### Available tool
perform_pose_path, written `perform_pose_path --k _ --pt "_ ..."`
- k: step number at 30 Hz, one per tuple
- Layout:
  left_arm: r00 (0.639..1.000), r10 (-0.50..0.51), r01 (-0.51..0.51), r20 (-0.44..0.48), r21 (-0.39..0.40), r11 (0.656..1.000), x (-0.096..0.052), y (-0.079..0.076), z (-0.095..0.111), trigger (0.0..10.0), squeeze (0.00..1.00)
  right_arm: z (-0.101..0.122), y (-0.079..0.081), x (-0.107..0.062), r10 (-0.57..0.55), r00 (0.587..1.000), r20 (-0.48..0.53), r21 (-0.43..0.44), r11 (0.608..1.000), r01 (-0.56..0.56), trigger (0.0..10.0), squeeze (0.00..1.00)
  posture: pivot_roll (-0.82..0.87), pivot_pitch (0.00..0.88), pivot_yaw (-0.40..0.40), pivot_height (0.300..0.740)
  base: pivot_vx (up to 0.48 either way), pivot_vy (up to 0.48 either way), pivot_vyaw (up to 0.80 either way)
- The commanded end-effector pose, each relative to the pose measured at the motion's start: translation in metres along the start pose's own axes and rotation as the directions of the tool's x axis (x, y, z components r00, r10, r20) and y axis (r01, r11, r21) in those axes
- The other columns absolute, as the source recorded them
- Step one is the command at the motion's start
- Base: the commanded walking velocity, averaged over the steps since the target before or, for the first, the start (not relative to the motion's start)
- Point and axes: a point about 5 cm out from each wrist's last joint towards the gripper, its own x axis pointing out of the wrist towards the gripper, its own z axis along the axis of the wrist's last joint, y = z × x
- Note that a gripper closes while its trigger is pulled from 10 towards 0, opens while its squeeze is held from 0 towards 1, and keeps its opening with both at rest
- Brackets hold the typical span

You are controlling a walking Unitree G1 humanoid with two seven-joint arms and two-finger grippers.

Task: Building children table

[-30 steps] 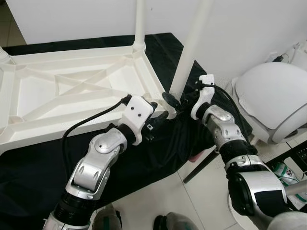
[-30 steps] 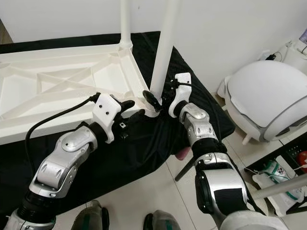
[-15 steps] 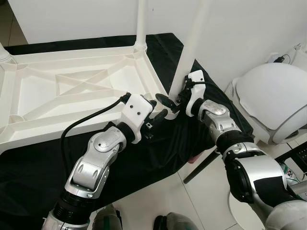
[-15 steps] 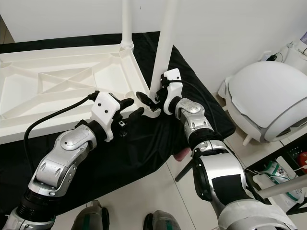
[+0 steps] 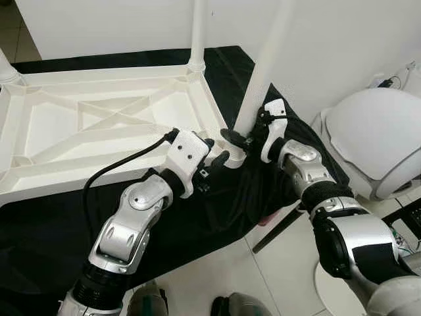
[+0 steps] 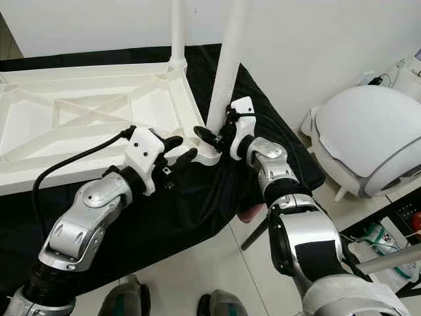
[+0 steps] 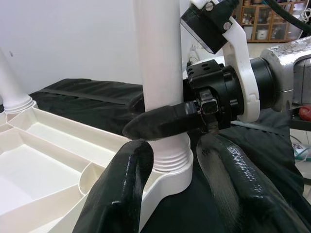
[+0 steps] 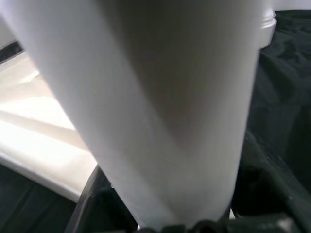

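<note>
My right gripper (image 5: 238, 138) jaws clamped round the near-right leg (image 5: 262, 72), left gripper (image 5: 218, 155) jaws wide beside its socket (image 7: 170, 172).

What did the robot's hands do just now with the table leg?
The right tool, clasped around the white table leg, turned a little around it, staying near its base. The left tool stayed open beside the corner socket. The upturned tabletop stayed put.
</note>
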Motion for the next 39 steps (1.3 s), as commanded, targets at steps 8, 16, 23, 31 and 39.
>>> perform_pose_path --k 8,16,23,31,39 --pt "1.0 -0.03 0.03 0.0 -0.007 1.0 0.004 -0.006 -0.001 10.0 0.0 -0.012 0.007 0.01 -0.393 0.92 -0.002 0.213 0.898 0.384 10.0 0.0 0.0 0.0 -0.061 0.74 0.0 0.0 0.0" --pt "0.998 -0.059 0.059 0.003 -0.01 0.998 0.007 -0.01 -0.001 10.0 0.0 -0.011 0.054 0.027 -0.572 0.819 -0.035 0.299 0.776 0.555 10.0 0.0 -0.02 0.0 -0.053 0.74 0.0 0.0 0.0" --pt "0.998 -0.067 0.068 0.006 -0.012 0.998 0.009 -0.011 -0.001 10.0 0.0 -0.005 0.057 0.027 -0.538 0.843 -0.004 0.277 0.809 0.518 10.0 0.0 -0.02 0.0 -0.056 0.74 0.0 0.0 0.0" --pt "0.998 -0.061 0.061 0.003 -0.014 0.998 0.007 -0.012 -0.002 10.0 0.0 -0.003 0.063 0.023 -0.471 0.882 0.015 0.25 0.856 0.452 10.0 1.0 -0.02 0.0 -0.059 0.74 0.0 0.0 0.0" --pt "0.999 -0.054 0.054 0.003 -0.016 0.998 0.006 -0.011 -0.002 10.0 0.0 -0.003 0.046 0.006 -0.399 0.915 0.055 0.24 0.895 0.376 10.0 1.0 -0.01 0.0 -0.064 0.74 0.0 0.0 0.0"
